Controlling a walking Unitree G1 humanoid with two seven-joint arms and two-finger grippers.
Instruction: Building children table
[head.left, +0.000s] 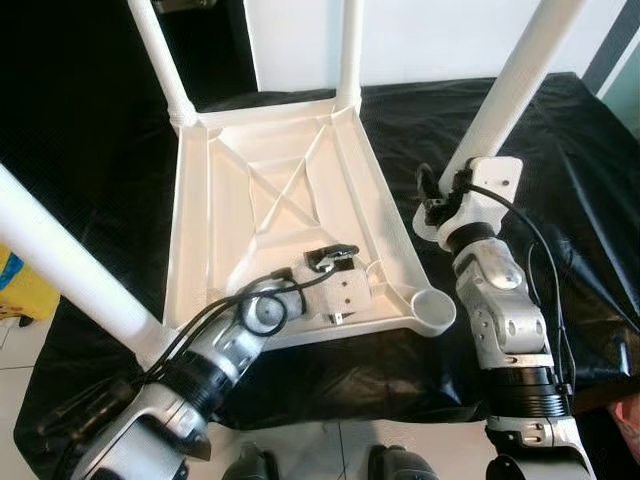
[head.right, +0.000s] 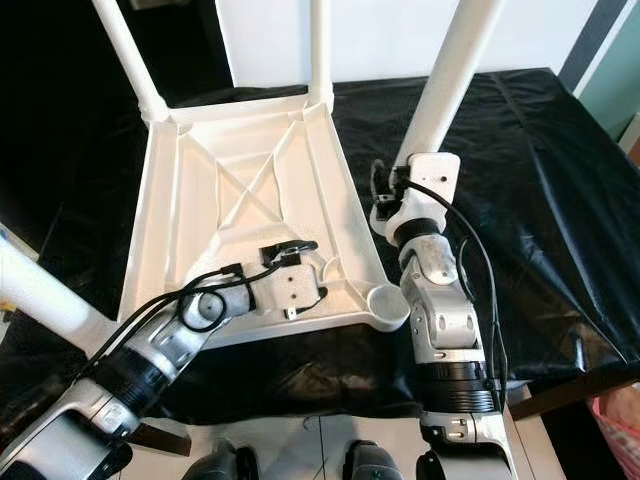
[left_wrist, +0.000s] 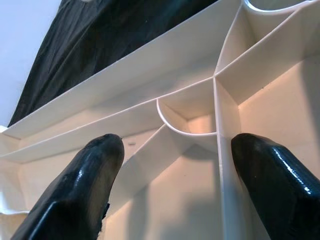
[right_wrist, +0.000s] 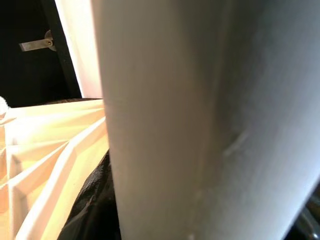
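A white plastic children's table top (head.left: 250, 190) lies upside down on a black cloth, ribs facing up. Three white legs stand in its corners: far left (head.left: 160, 55), far right (head.left: 350, 50) and near left (head.left: 60, 260). The near right corner socket (head.left: 432, 308) holds no leg. My right gripper (head.left: 447, 195) is shut on the fourth leg (head.left: 515, 80), which is tilted just right of the table top; one black finger (right_wrist: 95, 200) presses its side. My left gripper (left_wrist: 175, 145) is open and low over the ribs near that socket, holding nothing.
The black cloth (head.left: 560, 180) covers the whole work surface and drops off at the near edge onto pale floor tiles. A yellow object (head.left: 20, 285) sits at the far left. A dark doorway and a white wall lie behind the table.
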